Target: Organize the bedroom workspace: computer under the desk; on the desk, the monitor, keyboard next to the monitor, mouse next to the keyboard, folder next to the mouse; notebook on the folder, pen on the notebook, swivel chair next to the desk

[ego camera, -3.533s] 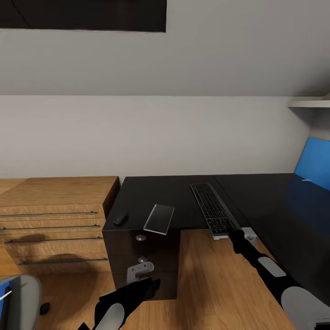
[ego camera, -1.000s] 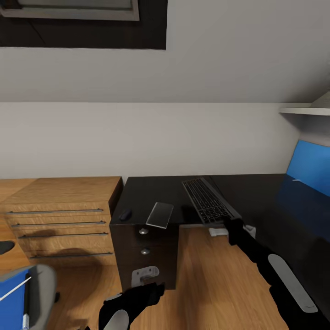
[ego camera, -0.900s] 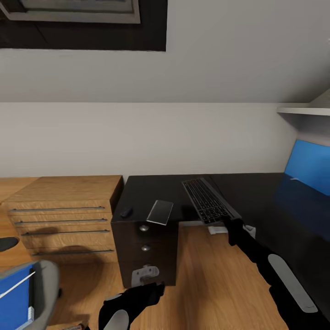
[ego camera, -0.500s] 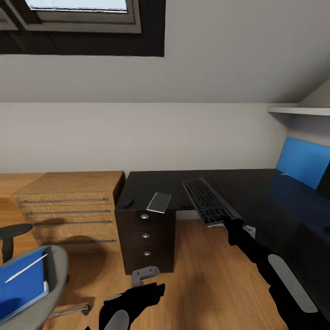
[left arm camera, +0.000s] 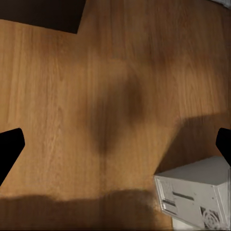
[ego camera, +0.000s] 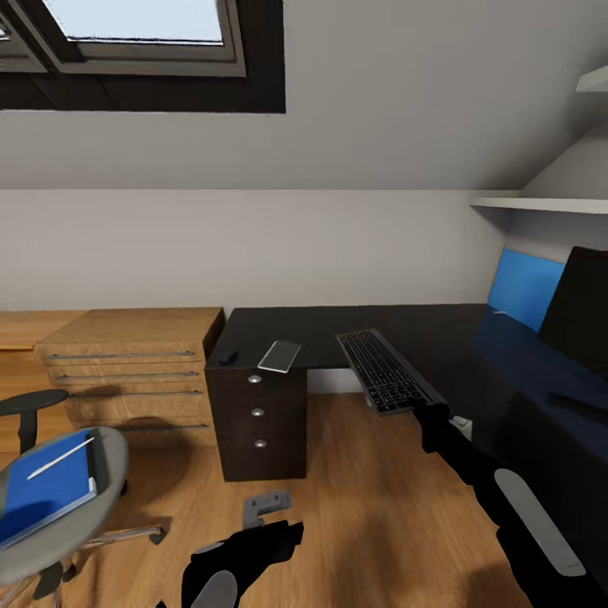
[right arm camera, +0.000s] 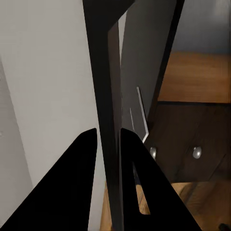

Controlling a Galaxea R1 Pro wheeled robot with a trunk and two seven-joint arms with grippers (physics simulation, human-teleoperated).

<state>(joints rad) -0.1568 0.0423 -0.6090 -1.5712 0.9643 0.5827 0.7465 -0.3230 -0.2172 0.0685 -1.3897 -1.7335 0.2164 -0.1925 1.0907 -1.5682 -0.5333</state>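
We hold the keyboard (ego camera: 384,370) w/ right end effector (ego camera: 420,411)
It's pinched at one edge, hovering off the desk (ego camera: 355,325); thin grip may slip, dropping it to the floor.

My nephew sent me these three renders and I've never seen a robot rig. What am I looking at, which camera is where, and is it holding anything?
It is a simulated wheeled robot with two arms, seen from three of its own cameras. The wide picture comes from its head, looking down over both black arms in a bedroom.

The right gripper is shut on the keyboard, which it holds by its near end over the edge of the desk. The right wrist camera looks along the two dark fingers with the keyboard edge-on clamped between them.

The left gripper hangs open over the wood floor; its wrist camera shows the white computer standing there.

On the desk lie the mouse, the grey notebook and the monitor. The blue folder, with the pen on it, lies on the swivel chair.
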